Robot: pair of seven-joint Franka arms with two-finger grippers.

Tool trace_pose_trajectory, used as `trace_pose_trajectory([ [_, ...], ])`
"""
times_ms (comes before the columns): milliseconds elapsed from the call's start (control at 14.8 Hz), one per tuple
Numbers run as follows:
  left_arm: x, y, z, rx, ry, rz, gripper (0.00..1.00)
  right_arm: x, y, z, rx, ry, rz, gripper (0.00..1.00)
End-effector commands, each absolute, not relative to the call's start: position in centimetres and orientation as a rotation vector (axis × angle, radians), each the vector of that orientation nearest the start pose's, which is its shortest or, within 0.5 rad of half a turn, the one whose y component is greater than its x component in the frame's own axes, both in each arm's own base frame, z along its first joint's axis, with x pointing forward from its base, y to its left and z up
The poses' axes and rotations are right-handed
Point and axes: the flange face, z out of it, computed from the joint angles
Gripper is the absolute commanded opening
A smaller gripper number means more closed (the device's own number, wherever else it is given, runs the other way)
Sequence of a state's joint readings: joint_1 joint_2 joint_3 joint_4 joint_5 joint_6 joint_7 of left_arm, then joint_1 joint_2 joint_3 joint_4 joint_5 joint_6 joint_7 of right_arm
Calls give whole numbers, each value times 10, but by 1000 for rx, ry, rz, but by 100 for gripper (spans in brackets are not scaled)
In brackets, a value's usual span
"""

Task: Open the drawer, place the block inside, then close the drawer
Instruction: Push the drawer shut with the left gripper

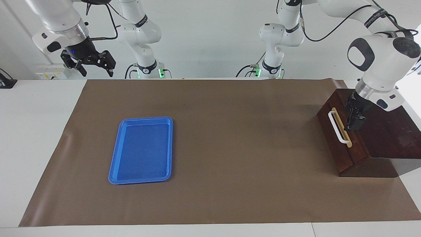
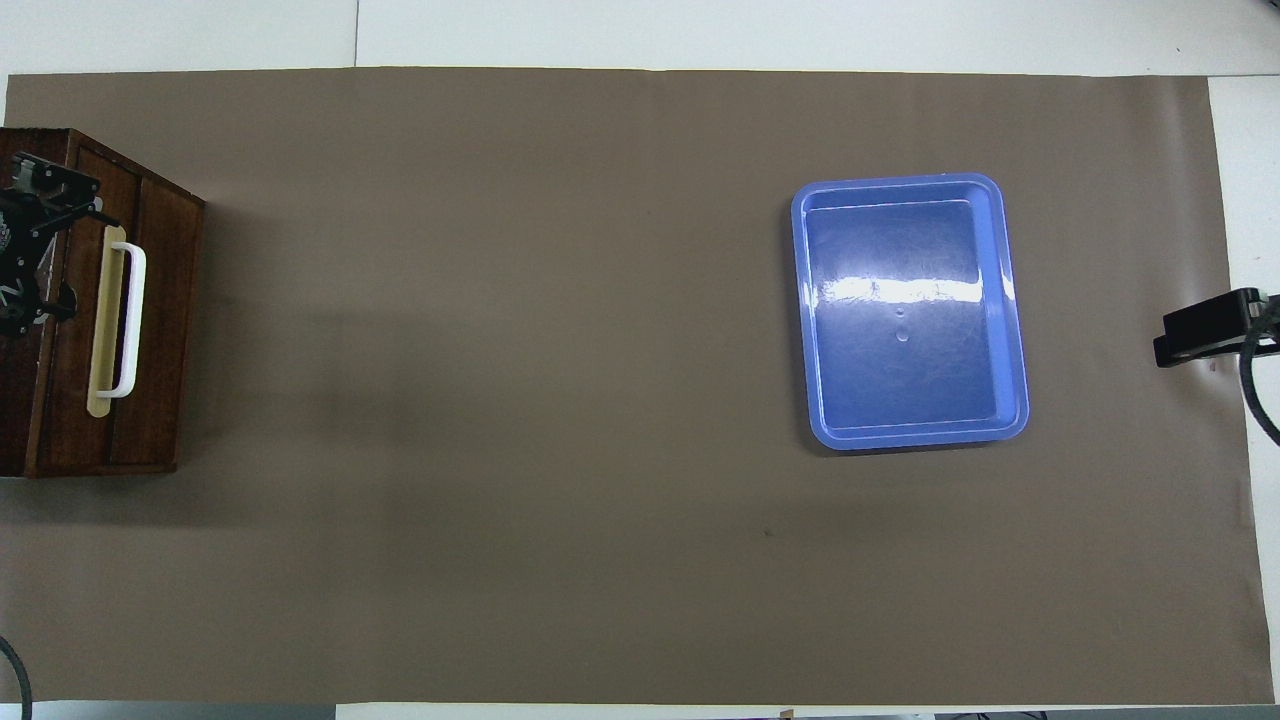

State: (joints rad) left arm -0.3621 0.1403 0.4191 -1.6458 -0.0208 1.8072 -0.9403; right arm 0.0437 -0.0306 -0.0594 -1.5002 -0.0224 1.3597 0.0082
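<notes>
The dark wooden drawer (image 1: 338,144) sits in its box at the left arm's end of the table. Its front with the white bar handle (image 1: 337,126) looks flush with the box, and no pale interior shows. The drawer also shows in the overhead view (image 2: 150,320). My left gripper (image 1: 354,122) points down at the box's top edge, right beside the handle strip, and shows in the overhead view (image 2: 30,250) too. My right gripper (image 1: 95,67) waits open and empty, raised above the table's edge at the right arm's end. The yellow block is out of view.
A blue plastic tray (image 1: 113,164) lies empty on the brown mat (image 1: 230,148) toward the right arm's end, also in the overhead view (image 2: 810,300). Part of the right gripper (image 2: 1210,325) shows at the overhead view's edge.
</notes>
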Motion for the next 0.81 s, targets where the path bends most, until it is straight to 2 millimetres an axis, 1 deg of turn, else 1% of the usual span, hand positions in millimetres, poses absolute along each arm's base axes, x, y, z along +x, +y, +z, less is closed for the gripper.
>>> trace_pose_trajectory([
  [0, 580, -32, 562, -2954, -1067, 35, 100, 521, -15, 654, -3170, 73, 156, 100],
  [68, 573, -49, 565, -3002, -915, 69, 100, 521, -14, 654, -3170, 68, 156, 100],
  [135, 568, -57, 570, -3036, -796, 95, 100, 521, -15, 654, -3170, 66, 161, 100],
  [203, 561, -61, 582, -3073, -663, 106, 100, 519, -15, 655, -3169, 59, 163, 100],
  [270, 556, -65, 587, -3105, -489, 138, 100, 515, -15, 657, -3169, 54, 161, 100],
  [338, 553, -74, 588, -3124, -357, 160, 100, 513, -15, 656, -3169, 59, 163, 100],
  [406, 551, -75, 587, -3131, -296, 167, 100, 513, -16, 655, -3169, 66, 166, 100],
  [473, 551, -75, 586, -3130, -280, 180, 100, 512, -15, 656, -3169, 64, 166, 100],
  [541, 550, -81, 586, -3131, -253, 187, 100, 512, -15, 656, -3168, 64, 168, 100],
  [609, 550, -83, 587, -3134, -246, 171, 100, 512, -15, 656, -3168, 64, 168, 100],
  [676, 550, -82, 588, -3135, -244, 165, 100, 513, -16, 655, -3167, 66, 170, 100],
  [744, 552, -75, 586, -3128, -240, 181, 100, 513, -17, 655, -3167, 66, 168, 100],
])
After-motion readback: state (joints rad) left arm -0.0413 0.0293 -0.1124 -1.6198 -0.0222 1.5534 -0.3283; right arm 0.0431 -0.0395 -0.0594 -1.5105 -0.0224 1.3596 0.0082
